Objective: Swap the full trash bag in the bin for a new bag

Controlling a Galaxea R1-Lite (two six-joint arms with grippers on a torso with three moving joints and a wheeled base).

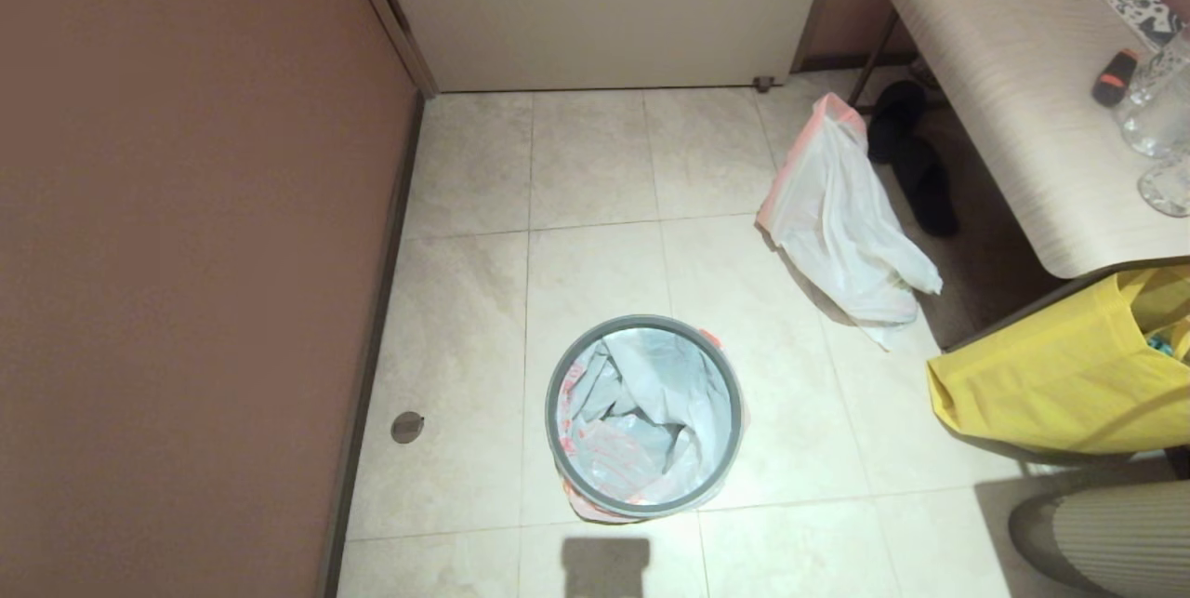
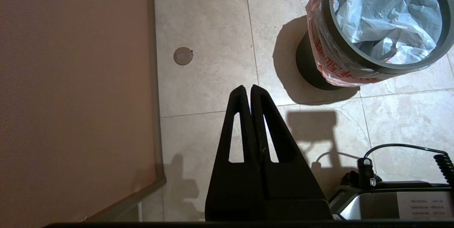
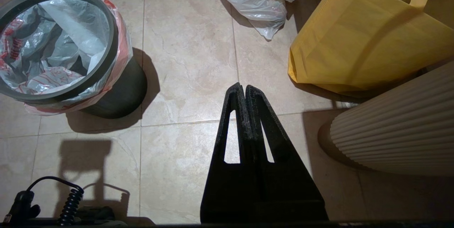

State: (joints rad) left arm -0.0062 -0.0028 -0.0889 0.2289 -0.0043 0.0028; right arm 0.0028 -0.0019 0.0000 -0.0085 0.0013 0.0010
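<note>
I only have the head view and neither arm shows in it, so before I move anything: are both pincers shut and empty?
Observer: The left pincer is shut and empty, over bare floor beside the bin.
Operator: And the right one?
Observer: The right pincer is shut and empty too, over the floor between the bin and the yellow bag.
Operator: How far does the liner hang outside the bin?
Observer: The bag with red characters covers only the upper outside wall; the black lower wall is bare.
</note>
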